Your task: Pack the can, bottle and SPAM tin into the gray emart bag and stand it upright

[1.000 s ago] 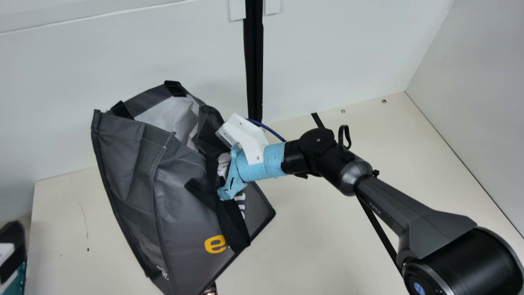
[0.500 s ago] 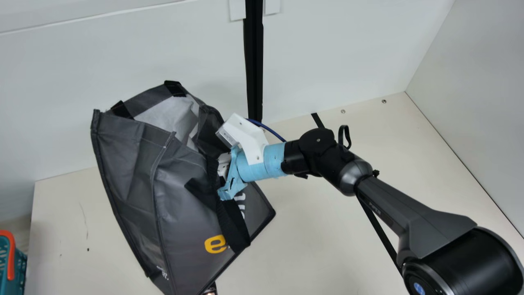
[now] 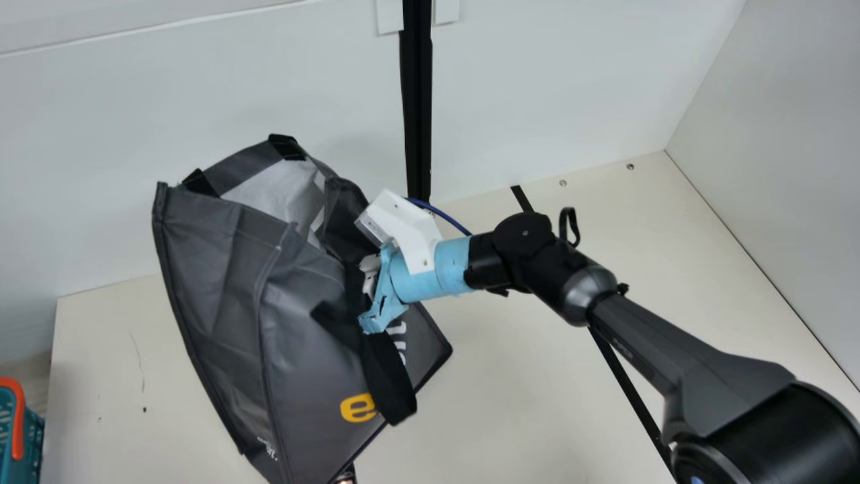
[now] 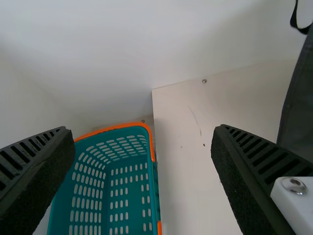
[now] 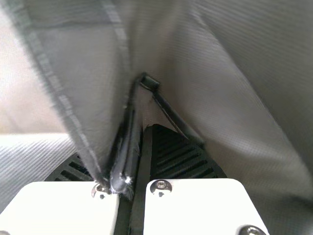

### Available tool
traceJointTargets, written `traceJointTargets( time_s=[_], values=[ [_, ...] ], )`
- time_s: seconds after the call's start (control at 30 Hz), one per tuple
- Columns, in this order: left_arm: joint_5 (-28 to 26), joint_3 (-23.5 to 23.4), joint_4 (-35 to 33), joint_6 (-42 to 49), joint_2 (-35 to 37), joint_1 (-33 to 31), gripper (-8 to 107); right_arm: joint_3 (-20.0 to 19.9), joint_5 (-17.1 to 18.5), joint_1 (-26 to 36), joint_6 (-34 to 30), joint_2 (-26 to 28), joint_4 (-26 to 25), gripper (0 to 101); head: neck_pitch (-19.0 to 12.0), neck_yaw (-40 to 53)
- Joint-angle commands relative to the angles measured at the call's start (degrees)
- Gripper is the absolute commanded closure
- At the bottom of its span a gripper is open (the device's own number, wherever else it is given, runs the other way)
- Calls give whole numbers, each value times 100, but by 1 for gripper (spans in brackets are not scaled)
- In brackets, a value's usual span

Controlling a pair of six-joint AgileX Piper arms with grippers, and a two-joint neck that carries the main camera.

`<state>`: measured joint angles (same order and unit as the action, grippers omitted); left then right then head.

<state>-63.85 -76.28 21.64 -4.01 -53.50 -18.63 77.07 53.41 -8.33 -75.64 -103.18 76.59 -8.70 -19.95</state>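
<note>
- Gray emart bag (image 3: pixel 222 289): left and centre of the main view; dark gray shell, yellow and white print.
- State: mouth open, pale lining (image 3: pixel 275 188) exposed; black strap (image 3: pixel 390 383) slack.
- Pose: tilted.

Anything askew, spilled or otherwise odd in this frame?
Yes: the gray bag sits tilted rather than upright, its side creased, with the right gripper pinching it. A dark object, too hidden to identify, peeks out at the bag's lower edge. I see no spill or clear damage.

Tilted gray bag (image 3: pixel 302 343) against right hand (image 3: pixel 385 299)
</note>
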Motion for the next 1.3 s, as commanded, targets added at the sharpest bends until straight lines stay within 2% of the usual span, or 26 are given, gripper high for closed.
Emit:
traceJointTargets(
  time_s=[0.0, 0.37, 0.63, 1.27],
  values=[
    [0, 0, 0, 0, 0, 0, 9, -24, -48, 79, 10, 61, 40, 101, -130, -5],
    [0, 0, 0, 0, 0, 0, 9, -267, -210, 584, 241, 510, -261, 101, -130, -5],
    [0, 0, 0, 0, 0, 0, 9, -345, -193, 955, 337, 902, -547, 101, -130, -5],
    [0, 0, 0, 0, 0, 0, 9, -61, 128, 1950, 510, 1535, -1113, 101, -130, -5]
  ],
)
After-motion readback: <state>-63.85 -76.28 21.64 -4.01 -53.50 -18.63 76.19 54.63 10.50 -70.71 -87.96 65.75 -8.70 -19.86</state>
